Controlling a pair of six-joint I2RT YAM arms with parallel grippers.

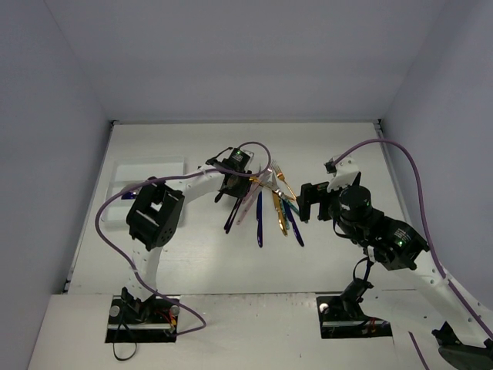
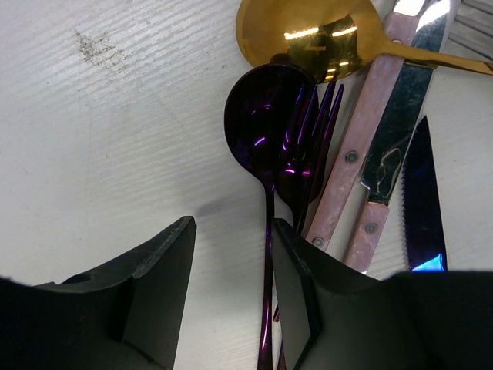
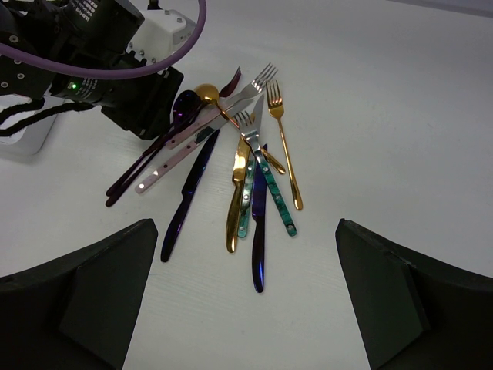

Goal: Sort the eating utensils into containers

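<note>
Left wrist alone shows purple spoon (image 2: 258,127) within spread left end effector (image 2: 233,239).

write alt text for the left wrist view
The open left gripper straddles the handle of a purple spoon lying on a white table. Beside it lie a purple fork, a gold spoon, a pink-handled knife, a pink-handled fork and a dark blue knife blade.

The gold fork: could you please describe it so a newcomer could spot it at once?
Find the fanned utensils in the middle of the white table. In the right wrist view, the gold fork lies along the fan's right edge. It is the only gold fork; its gold neighbours are a spoon and a knife.
</note>
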